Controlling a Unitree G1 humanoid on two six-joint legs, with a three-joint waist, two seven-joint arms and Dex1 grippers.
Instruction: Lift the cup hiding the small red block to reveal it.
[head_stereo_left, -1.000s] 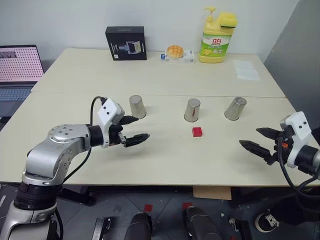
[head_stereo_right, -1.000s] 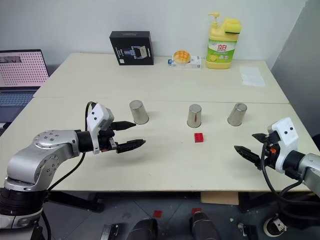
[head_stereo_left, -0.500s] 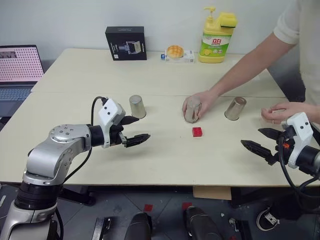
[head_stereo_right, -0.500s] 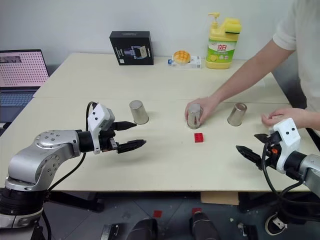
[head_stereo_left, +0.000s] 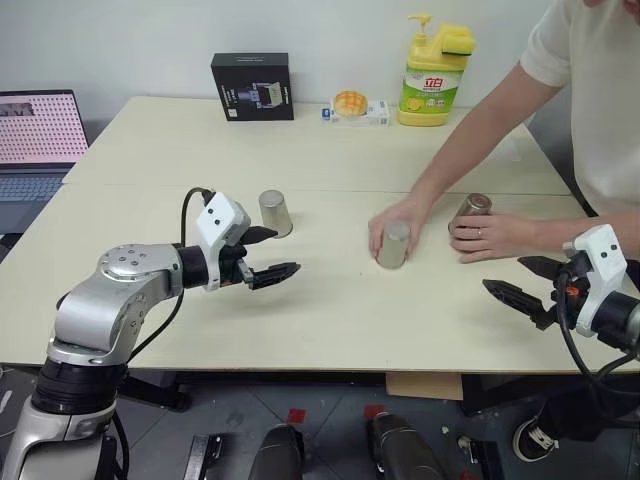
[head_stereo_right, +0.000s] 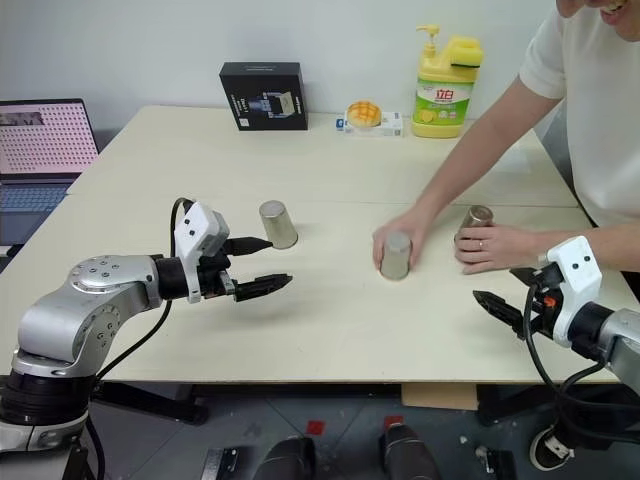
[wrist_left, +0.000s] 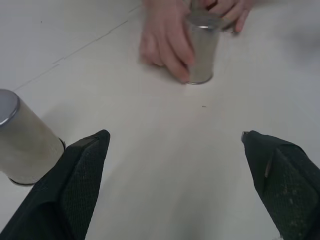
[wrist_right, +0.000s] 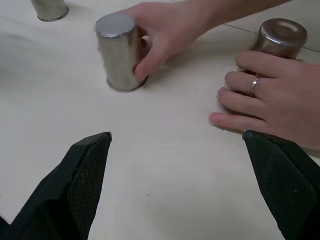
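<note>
Both my claws, left (head_stereo_left: 270, 255) and right (head_stereo_left: 520, 283), hung spread apart, holding nothing. A person's hands gripped the middle cup (head_stereo_left: 394, 244) and the cup (head_stereo_left: 472, 207) at its 2 o'clock.

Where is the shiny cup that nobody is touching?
The untouched steel cup stands upside down on the table's left part in the head views, just beyond the open left claw and well left of the two cups the person's hands hold.

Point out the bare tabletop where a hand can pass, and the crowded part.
Free: the pale tabletop between the left gripper and right gripper. Crowded: a person's hands on the middle steel cup and right steel cup.
</note>
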